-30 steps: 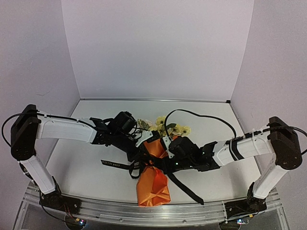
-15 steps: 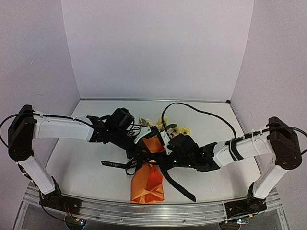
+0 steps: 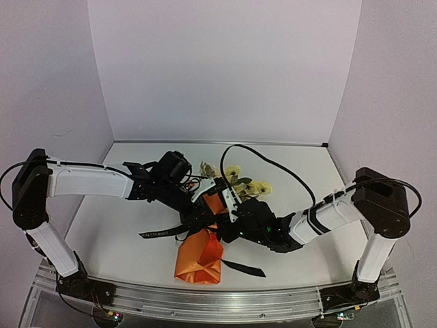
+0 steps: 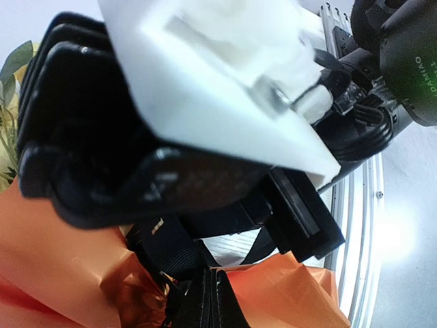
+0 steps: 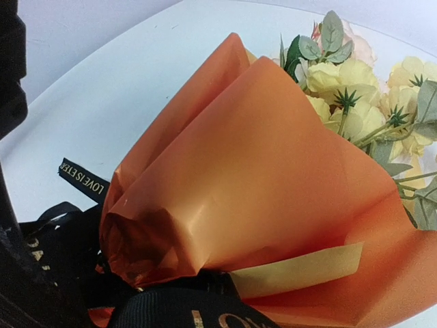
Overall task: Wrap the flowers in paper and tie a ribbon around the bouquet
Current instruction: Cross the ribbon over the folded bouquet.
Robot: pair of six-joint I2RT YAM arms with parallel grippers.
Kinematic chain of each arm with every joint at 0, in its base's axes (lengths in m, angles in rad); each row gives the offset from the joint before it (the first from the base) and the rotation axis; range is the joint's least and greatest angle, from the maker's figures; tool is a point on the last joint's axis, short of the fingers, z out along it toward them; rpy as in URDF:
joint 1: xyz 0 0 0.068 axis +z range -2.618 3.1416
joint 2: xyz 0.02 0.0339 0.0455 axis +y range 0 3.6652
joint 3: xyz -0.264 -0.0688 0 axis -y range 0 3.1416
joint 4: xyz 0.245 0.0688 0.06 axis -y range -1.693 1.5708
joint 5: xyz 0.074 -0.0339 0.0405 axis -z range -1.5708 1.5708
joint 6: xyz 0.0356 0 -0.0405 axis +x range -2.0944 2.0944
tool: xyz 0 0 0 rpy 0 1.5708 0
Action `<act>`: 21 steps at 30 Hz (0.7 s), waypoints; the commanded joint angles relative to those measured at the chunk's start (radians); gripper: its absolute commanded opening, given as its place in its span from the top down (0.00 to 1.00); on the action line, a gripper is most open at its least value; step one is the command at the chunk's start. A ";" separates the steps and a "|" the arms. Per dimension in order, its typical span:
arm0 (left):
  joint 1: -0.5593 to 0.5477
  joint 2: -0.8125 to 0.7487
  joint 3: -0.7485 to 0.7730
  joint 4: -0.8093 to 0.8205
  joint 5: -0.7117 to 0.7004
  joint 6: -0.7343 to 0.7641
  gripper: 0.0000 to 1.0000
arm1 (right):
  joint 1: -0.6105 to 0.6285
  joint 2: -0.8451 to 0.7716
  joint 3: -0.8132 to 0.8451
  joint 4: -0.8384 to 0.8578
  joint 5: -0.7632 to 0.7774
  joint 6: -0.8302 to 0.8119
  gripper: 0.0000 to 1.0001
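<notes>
The bouquet lies mid-table, its orange paper (image 3: 199, 254) cone pointing at the near edge, with the yellow-cream flowers (image 3: 240, 183) at the far end. The black ribbon (image 3: 156, 234) crosses the cone's waist and trails left and right. My left gripper (image 3: 196, 213) and right gripper (image 3: 225, 217) meet over that waist, each shut on the ribbon. In the left wrist view the fingers (image 4: 210, 301) press together by the ribbon (image 4: 171, 249) and the paper (image 4: 290, 297). In the right wrist view the paper (image 5: 259, 171), the flowers (image 5: 348, 89) and the lettered ribbon (image 5: 198, 311) fill the frame, and the ribbon hides my fingertips.
White walls close the table at the back and both sides. A metal rail (image 3: 273, 306) runs along the near edge, just past the cone's tip. The right arm's black cable (image 3: 273, 164) loops over the flowers.
The right arm has pushed left towards the left gripper. The cone's near end has swung left, and the ribbon's right tail has been drawn in shorter. The left arm has barely moved.
</notes>
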 commanded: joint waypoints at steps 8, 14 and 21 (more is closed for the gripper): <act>0.002 0.032 0.057 0.010 0.031 -0.015 1.00 | 0.004 0.010 0.029 0.106 0.098 -0.174 1.00; 0.003 0.081 0.076 0.005 0.019 -0.018 1.00 | 0.003 0.036 0.067 0.106 0.131 -0.244 1.00; 0.003 0.082 0.081 0.009 -0.023 -0.029 0.78 | 0.003 0.048 0.091 0.105 0.123 -0.278 1.00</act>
